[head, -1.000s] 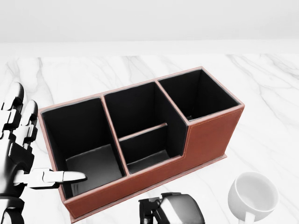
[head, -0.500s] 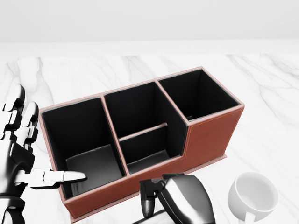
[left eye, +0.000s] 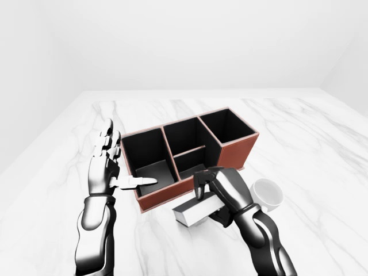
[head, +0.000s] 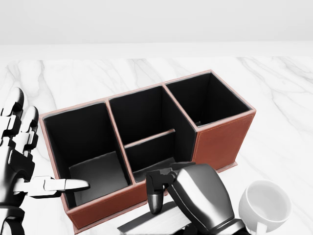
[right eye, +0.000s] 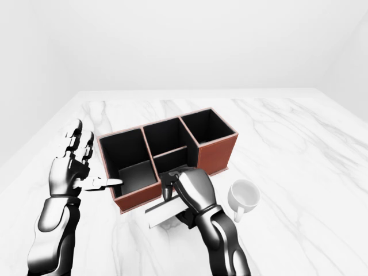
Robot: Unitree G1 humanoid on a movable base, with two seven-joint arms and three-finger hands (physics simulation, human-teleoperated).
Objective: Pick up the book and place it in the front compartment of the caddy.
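Raised since prior: right hand (left eye: pixel 221 192) w/ book (left eye: pixel 197 210), prob. gripped, by caddy (left eye: pixel 230 154).

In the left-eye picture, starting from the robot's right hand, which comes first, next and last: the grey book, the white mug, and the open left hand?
1. The grey book, held in the right hand itself, low in the view.
2. The white mug, just to the hand's right on the marble.
3. The open left hand, far over at the view's left, beside the brown caddy.
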